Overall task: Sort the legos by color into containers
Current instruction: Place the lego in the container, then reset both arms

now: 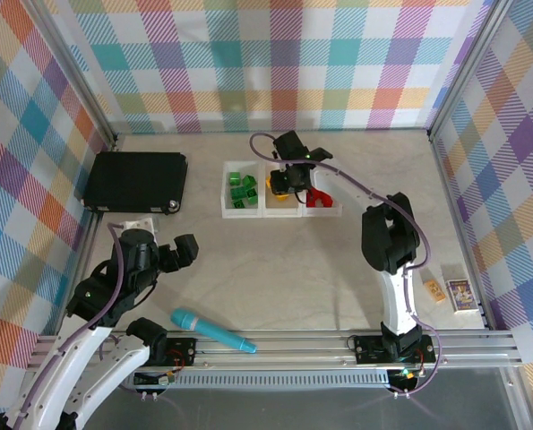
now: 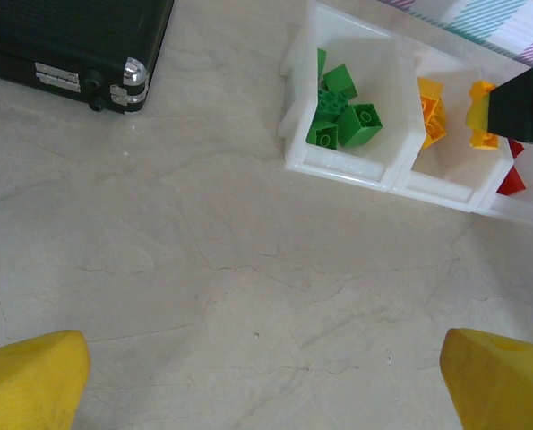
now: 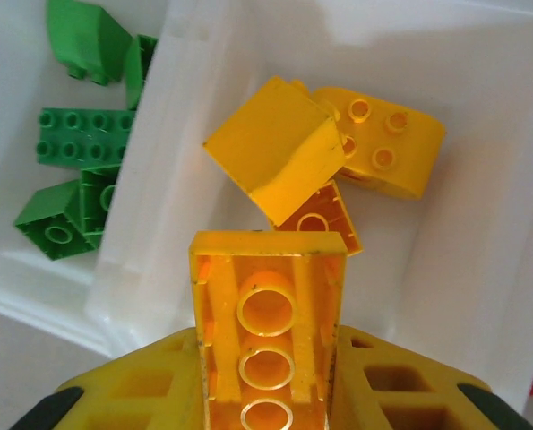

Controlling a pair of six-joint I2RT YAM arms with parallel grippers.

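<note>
Right gripper (image 3: pixel 270 394) clamped on yellow brick (image 3: pixel 268 269) (hollow underside facing camera) over middle container (image 3: pixel 481 260), loose yellow bricks (image 3: pixel 373 143) just beyond. Left gripper (image 2: pixel 266 381) wide open above desk (image 2: pixel 203 269).

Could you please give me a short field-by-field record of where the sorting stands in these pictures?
left tray: green legos inside
middle tray: yellow legos inside
right tray: red legos inside
right end effector: shut on a yellow brick, above the middle tray
left end effector: open, empty, over bare table
other items: black case and teal microphone, apart from the trays
</note>
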